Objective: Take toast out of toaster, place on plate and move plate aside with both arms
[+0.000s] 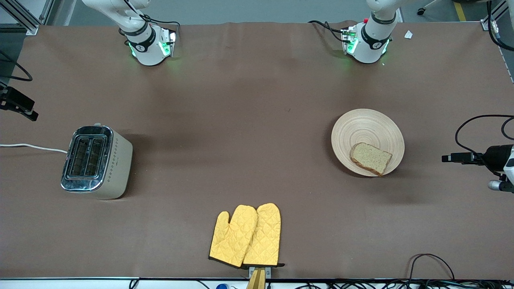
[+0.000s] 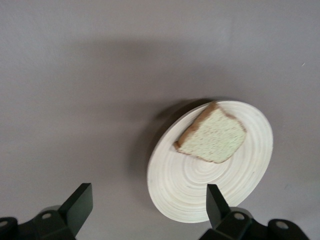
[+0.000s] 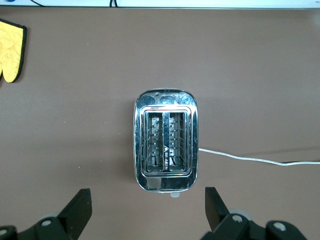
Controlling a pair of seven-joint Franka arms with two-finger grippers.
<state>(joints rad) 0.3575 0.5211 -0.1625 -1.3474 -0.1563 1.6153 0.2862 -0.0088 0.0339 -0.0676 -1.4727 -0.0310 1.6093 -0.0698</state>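
Note:
The toast [image 1: 370,158] lies flat on the plate [image 1: 361,128], on the part of it nearer to the front camera, toward the left arm's end of the table. In the left wrist view the toast [image 2: 212,136] and plate [image 2: 200,190] show below my left gripper [image 2: 148,207], which is open, empty and up in the air over the table beside the plate's rim. My right gripper [image 3: 147,210] is open and empty, high over the table beside the toaster [image 3: 166,147]. In the front view only parts of the hands show at the edges.
A chrome-topped beige toaster [image 1: 96,160] with two empty slots stands toward the right arm's end, its white cord [image 1: 32,147] running off the table. Two yellow oven mitts [image 1: 247,235] lie near the table's front edge.

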